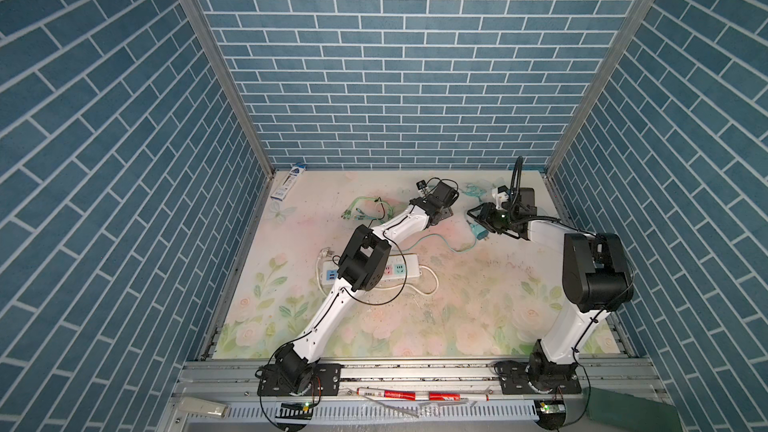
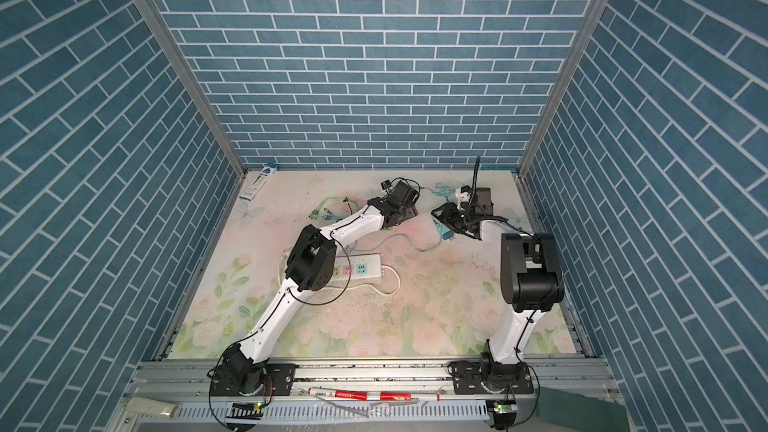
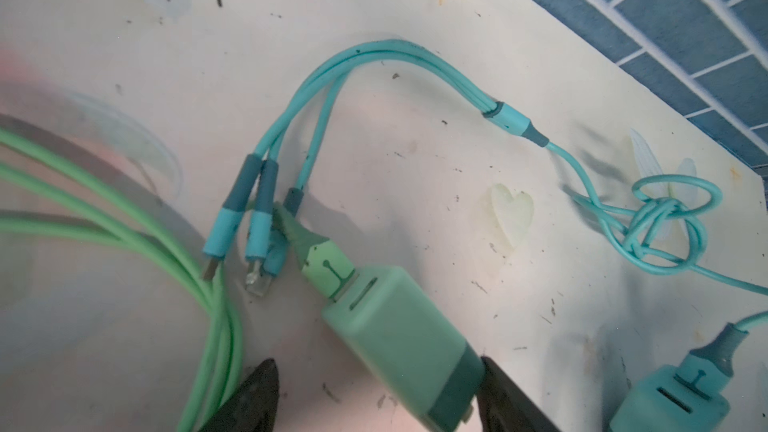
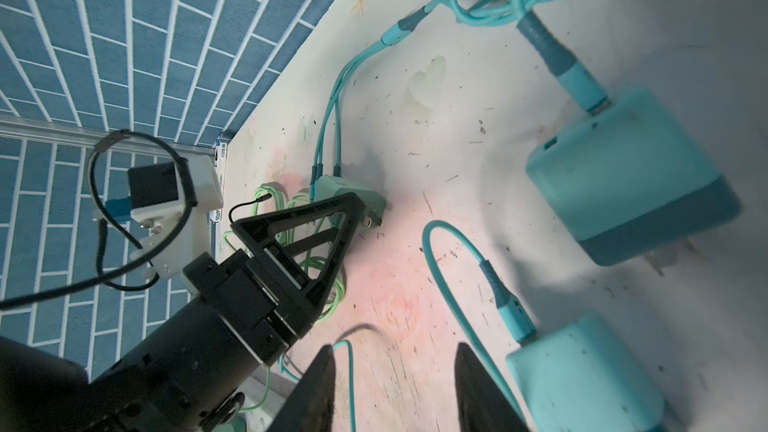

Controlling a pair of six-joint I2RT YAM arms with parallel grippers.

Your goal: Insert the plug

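A pale green charger plug [image 3: 399, 338] with a dark end lies on the table between my left gripper's [image 3: 378, 363] fingers. One finger touches the dark end and the other stands clear of it, so the jaws are open. The right wrist view shows the same plug [image 4: 345, 195] behind the left gripper's finger [image 4: 328, 222]. My right gripper [image 4: 395, 349] is open over bare table, with a teal cable beside one finger. A white power strip [image 1: 401, 270] with coloured sockets lies nearer the front, partly hidden by the left arm; it shows in both top views [image 2: 365, 268].
Two teal charger plugs [image 4: 623, 176] [image 4: 582, 380] lie close to the right gripper, one seen in a top view [image 1: 481, 235]. Their teal cable is knotted [image 3: 660, 230] by the back wall. Green cables [image 1: 365, 209] lie left of the left gripper. A small box [image 1: 286, 187] sits in the far left corner.
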